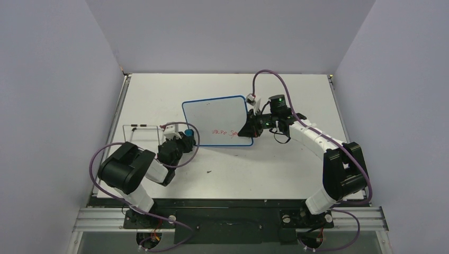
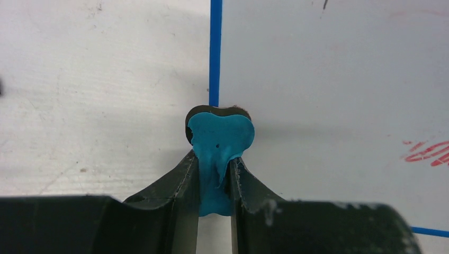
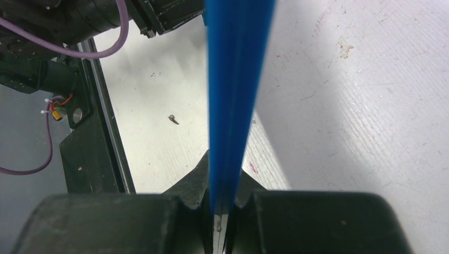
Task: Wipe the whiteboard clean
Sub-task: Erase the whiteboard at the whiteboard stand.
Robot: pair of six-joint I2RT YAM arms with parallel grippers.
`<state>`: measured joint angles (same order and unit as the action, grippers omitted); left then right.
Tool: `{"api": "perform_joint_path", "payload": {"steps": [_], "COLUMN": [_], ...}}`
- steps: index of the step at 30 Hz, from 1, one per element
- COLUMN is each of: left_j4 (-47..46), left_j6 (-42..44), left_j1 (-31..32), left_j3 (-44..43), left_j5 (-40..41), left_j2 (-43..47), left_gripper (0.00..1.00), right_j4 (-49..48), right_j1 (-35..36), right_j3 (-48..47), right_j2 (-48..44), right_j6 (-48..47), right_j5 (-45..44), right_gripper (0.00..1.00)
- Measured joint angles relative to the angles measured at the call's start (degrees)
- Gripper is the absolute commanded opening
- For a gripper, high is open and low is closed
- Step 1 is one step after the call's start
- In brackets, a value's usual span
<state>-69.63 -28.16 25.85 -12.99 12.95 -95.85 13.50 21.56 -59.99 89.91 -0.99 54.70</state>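
Nearest you on the left, your left claw (image 1: 186, 138) is closed narrowly around the waist of the blue eraser (image 2: 219, 138), whose wide head sticks out past the fingertips. That head sits right over the blue rim on the left side of the whiteboard (image 1: 214, 114), half above the white face and half above the bare surface (image 1: 238, 169). The views don't settle whether it is pressing down or just hovering. The whiteboard lies near the middle of the surface, slightly skewed. The red writing (image 1: 223, 132) runs along its near strip, to the right of the eraser and well apart from it. At the near right corner your right claw (image 1: 253, 124) is clamped tight on the rim, which runs edge-on between its jaws in the wrist view. You appear to be using that arm to pin the whiteboard. The step in hand looks like the start of the wipe: eraser brought to the edge, nothing visibly rubbed out. Your next move calls for setting the eraser's felt flat on the face and sweeping right along the near strip, through the red marks. Use enough pressure to lift the ink, and hold the right grip firm so the whiteboard doesn't slide. The far part of the face looks mostly clean already.
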Motion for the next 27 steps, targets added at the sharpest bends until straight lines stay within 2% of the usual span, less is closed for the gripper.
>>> {"api": "perform_joint_path", "payload": {"steps": [4, 9, 20, 27], "left_j4": [1.42, -0.33, -1.66, 3.85], "left_j6": [-0.11, -0.07, -0.07, 0.13], "left_j1": [-2.64, -2.78, 10.14, 11.54], "left_j3": [-1.92, -3.19, -7.56, -13.11], "left_j5": [-3.39, -7.43, -9.14, -11.28], "left_j2": [0.0, -1.97, -0.44, 6.25], "left_gripper": [0.0, 0.0, 0.0, 0.0], "right_j4": [-0.48, -0.52, -1.16, 0.09], "right_j1": [0.0, -0.55, -0.66, -0.17], "right_j3": [0.0, 0.0, -0.02, -0.02], "right_j2": [0.0, -0.02, -0.15, -0.15], "right_j6": [0.09, 0.35, 0.07, 0.0], "right_j5": [-0.44, -0.59, -1.53, -0.17], "right_gripper": [0.0, 0.0, 0.0, 0.0]}}
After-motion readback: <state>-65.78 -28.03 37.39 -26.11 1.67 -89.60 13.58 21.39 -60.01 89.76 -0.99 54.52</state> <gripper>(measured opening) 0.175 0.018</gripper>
